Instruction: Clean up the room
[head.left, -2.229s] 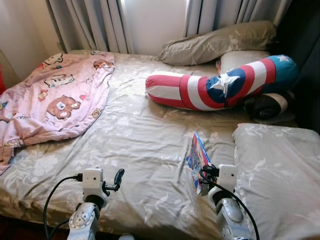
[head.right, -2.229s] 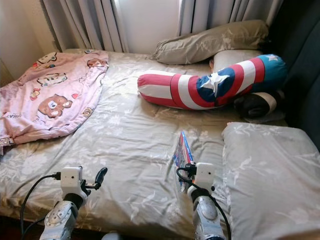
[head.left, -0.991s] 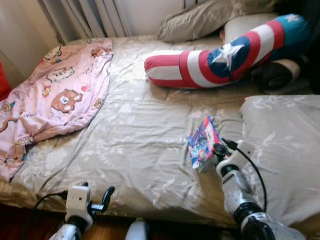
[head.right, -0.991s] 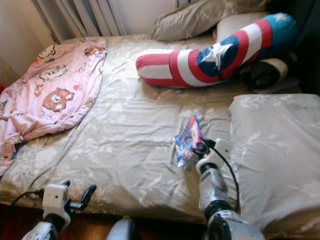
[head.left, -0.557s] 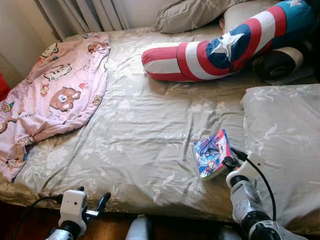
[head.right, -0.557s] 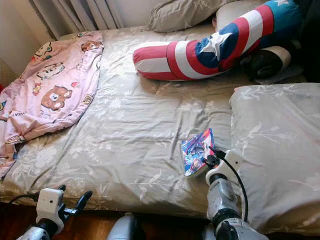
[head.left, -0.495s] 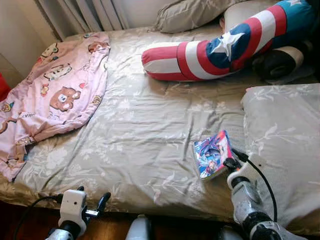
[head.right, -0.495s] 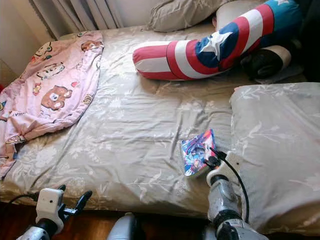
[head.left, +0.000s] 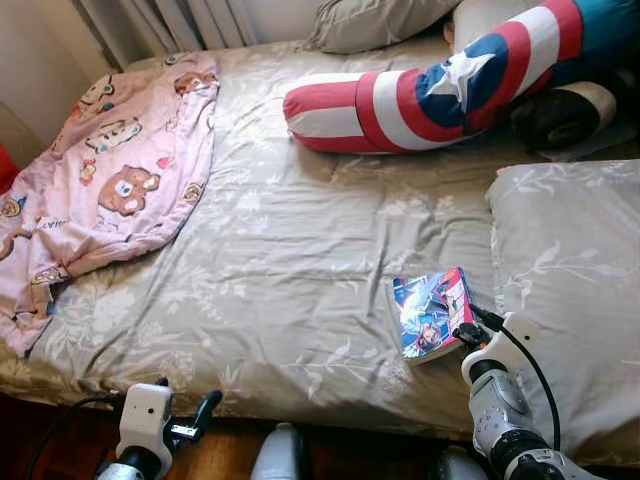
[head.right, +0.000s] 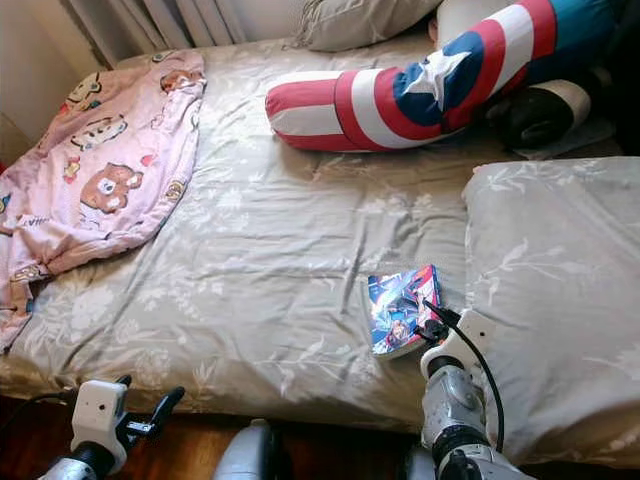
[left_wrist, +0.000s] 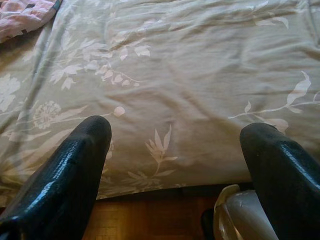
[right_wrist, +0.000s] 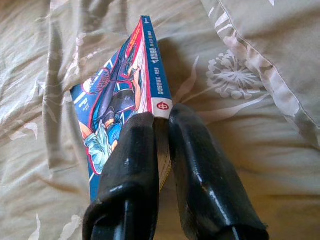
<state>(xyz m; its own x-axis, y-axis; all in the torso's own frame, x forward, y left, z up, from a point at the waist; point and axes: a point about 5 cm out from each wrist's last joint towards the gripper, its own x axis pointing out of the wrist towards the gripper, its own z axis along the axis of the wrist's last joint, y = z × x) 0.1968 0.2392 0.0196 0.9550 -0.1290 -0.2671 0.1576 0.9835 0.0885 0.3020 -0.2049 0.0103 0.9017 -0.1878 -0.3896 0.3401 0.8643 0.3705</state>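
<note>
Right gripper (right_wrist: 162, 125) is seen clamped on the lower corner of a comic book (head.left: 432, 313), its two black fingers pinching the pages beside the spine. The book is held low over the bed (head.left: 290, 260), just beside the grey pillow (head.left: 570, 280) at 3 o'clock, with its long axis running from the gripper toward 11 o'clock across the sheet. Left gripper (left_wrist: 175, 165) is held with fingers wide apart at the near edge of the bed, well apart from the book, so the right arm is judged the one to carry it off. A pink blanket (head.left: 90, 170) lies at 10 o'clock and a striped bolster (head.left: 420, 95) at 1 o'clock. Compared with two seconds earlier, the book, then standing nearly on edge, has been tipped cover-up and drawn nearer the bed's edge.
</note>
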